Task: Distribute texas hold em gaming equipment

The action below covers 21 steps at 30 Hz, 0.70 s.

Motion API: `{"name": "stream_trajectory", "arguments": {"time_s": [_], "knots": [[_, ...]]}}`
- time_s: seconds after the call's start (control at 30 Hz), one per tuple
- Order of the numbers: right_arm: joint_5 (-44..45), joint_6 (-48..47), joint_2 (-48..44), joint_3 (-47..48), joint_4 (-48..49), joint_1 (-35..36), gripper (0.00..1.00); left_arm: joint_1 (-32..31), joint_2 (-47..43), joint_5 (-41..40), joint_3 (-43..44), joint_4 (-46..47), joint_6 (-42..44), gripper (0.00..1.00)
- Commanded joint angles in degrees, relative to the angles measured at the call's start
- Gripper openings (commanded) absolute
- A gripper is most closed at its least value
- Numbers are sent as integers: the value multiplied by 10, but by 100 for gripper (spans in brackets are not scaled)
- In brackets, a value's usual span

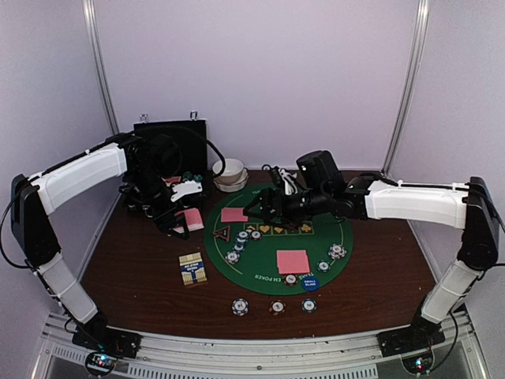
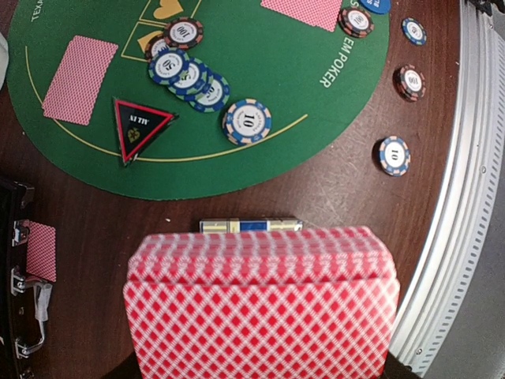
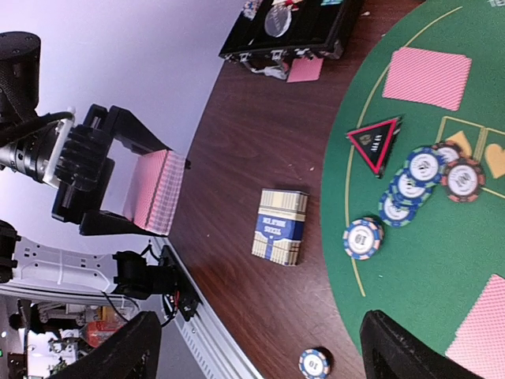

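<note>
Plainly, the card deck (image 2: 260, 316) sits clamped inside the left gripper (image 3: 162, 193).

Matt green felt mat (image 2: 237, 170), dark wood-grain table (image 2: 316, 189), glossy paper cards (image 2: 260, 316), ribbed metal rail (image 2: 450, 237)

Pale lilac walls (image 1: 260, 79), dark wood table (image 1: 142, 268) (metal rail (image 1: 260, 349) along front).

Card box (image 2: 249, 226) mostly hidden behind deck (image 2: 260, 308) — deck bottom cropped (pattern slightly blurred).
</note>
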Motion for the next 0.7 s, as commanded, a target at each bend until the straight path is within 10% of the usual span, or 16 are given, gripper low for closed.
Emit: {"name": "stream_trajectory", "arguments": {"time_s": [0.0,0.67], "knots": [[-44,73,63,42,115,21,91,3,-17,19,13,7,7,0],[-118,241,257,166,321,60,86,3,-12,31,23,7,3,0]]}}
